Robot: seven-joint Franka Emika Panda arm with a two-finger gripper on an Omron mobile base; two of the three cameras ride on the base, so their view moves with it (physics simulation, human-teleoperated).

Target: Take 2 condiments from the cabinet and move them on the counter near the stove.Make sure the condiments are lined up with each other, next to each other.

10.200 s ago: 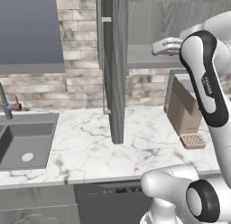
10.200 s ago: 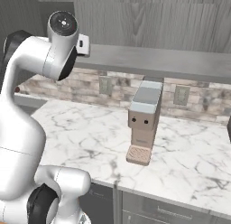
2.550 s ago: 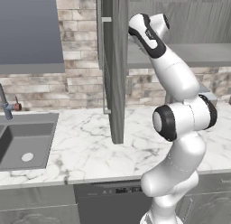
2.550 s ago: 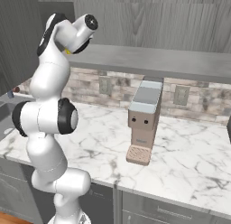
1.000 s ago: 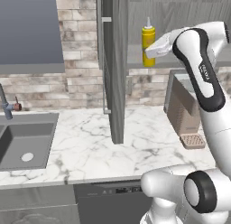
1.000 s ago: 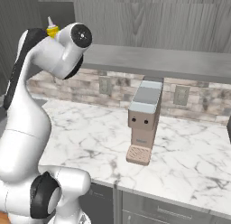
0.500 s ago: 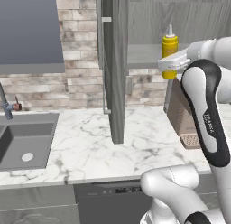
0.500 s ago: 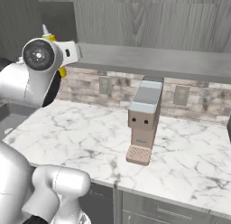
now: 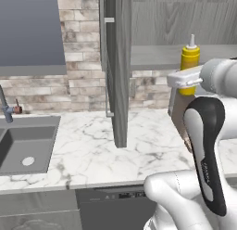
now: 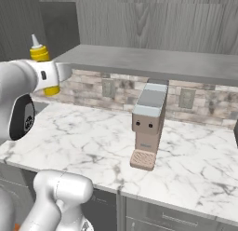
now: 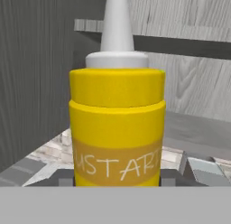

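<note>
A kitchen — marble counter (image 9: pixel 92 145), sink (image 9: pixel 23 148), brick backsplash (image 9: pixel 74 92), coffee machine (image 10: pixel 148 127).

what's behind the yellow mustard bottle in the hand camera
Behind the yellow bottle stands the grey cabinet back wall. The bottle covers whatever sits directly behind it.

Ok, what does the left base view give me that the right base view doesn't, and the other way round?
Left base view alone: the sink, the faucet and the open cabinet door edge-on. Right base view alone: the whole coffee machine on the counter, and the wall outlets. Both: the yellow mustard bottle, upright in the gripper in front of the cabinet shelf, above the marble counter.
</note>
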